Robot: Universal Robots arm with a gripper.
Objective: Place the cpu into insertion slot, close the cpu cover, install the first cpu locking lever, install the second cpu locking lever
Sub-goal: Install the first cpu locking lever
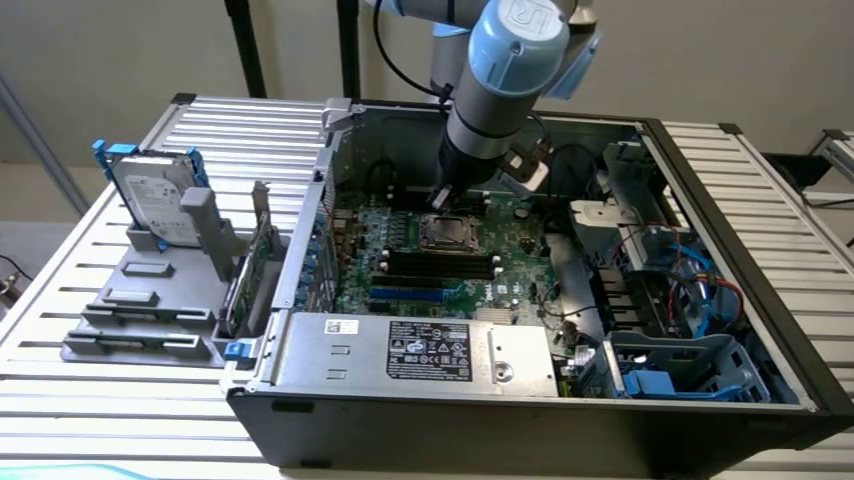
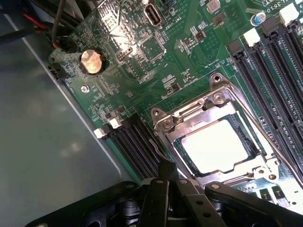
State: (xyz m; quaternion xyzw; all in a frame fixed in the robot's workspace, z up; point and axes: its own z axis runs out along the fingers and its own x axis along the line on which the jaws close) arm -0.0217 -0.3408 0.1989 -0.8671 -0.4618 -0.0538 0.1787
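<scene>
Hovering my gripper [image 2: 166, 176], jaws pressed together, empty; cpu [image 2: 215, 145] under closed cpu cover [image 2: 189, 120] just beyond fingertips.

One open computer case [image 1: 747, 300], one green motherboard [image 1: 400, 270], counted part by part.

One cpu [image 2: 215, 144] sits in one insertion slot [image 2: 177, 147], under one cpu cover [image 2: 191, 118]. One round coin battery [image 2: 91, 61] lies on the board. In the wrist view, two banks of black memory slots [image 2: 137, 146] flank the socket. One grey labelled box [image 1: 414, 350] fills the near side of the case. One hard drive [image 1: 158, 200] stands at the exterior view's left. One arm [image 1: 494, 90], one gripper [image 2: 166, 177].
</scene>
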